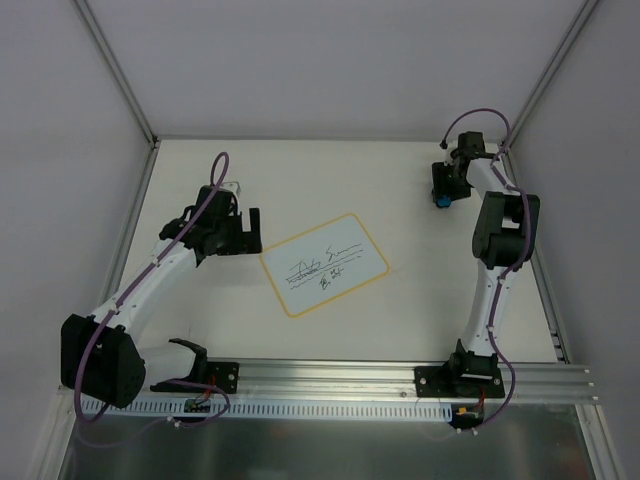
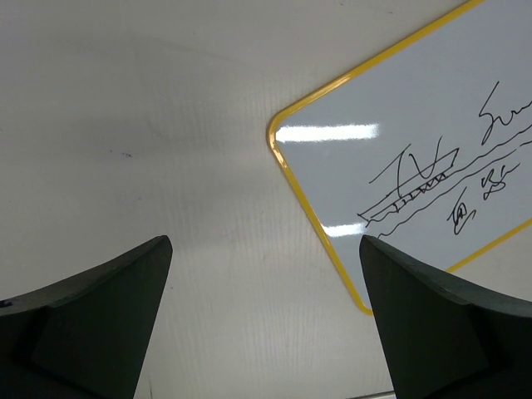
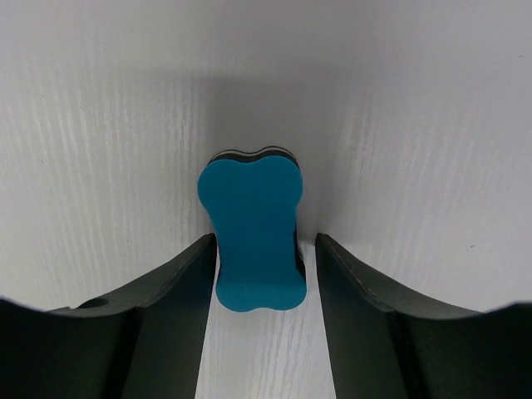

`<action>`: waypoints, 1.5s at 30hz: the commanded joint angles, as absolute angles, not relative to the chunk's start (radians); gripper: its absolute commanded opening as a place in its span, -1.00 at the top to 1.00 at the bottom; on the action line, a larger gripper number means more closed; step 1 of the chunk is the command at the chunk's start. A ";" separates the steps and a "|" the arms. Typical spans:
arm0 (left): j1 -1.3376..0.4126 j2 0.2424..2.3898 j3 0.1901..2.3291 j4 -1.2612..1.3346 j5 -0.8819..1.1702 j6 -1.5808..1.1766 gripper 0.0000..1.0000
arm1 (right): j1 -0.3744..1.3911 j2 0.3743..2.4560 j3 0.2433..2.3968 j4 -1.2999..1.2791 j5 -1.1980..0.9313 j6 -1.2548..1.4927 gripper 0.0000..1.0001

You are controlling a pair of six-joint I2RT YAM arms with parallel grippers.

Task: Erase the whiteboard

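Observation:
The whiteboard (image 1: 325, 263) lies flat at the table's middle, white with a yellow rim and black scribbles; its left corner shows in the left wrist view (image 2: 416, 141). My left gripper (image 1: 250, 232) is open and empty just left of the board, over bare table (image 2: 264, 243). My right gripper (image 1: 442, 190) is at the far right, lowered around a blue eraser block (image 3: 251, 233), which stands on the table between the fingers (image 3: 266, 241). The left finger is at the eraser's side; a small gap shows at the right finger. The eraser shows as a blue spot from above (image 1: 441, 199).
White walls with metal frame posts (image 1: 120, 75) enclose the table at left, back and right. An aluminium rail (image 1: 330, 375) carrying both arm bases runs along the near edge. The right arm's elbow (image 1: 505, 230) stands right of the board.

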State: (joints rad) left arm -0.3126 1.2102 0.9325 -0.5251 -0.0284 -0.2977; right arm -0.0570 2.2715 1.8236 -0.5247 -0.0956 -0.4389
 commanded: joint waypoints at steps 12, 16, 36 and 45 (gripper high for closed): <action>-0.299 1.244 0.919 -0.546 -0.020 -0.331 -0.98 | 0.000 2.162 1.812 -0.495 -0.018 -0.480 0.55; -0.287 1.250 0.920 -0.554 -0.025 -0.367 -0.97 | 0.084 2.077 1.735 -0.473 -0.006 -0.462 0.73; -0.314 1.383 0.914 -0.581 -0.081 -0.609 -0.85 | 0.759 1.933 1.516 -0.446 0.164 -0.069 0.99; -0.330 1.542 0.973 -0.569 -0.141 -0.670 -0.46 | 0.880 1.991 1.555 -0.446 0.209 0.057 0.99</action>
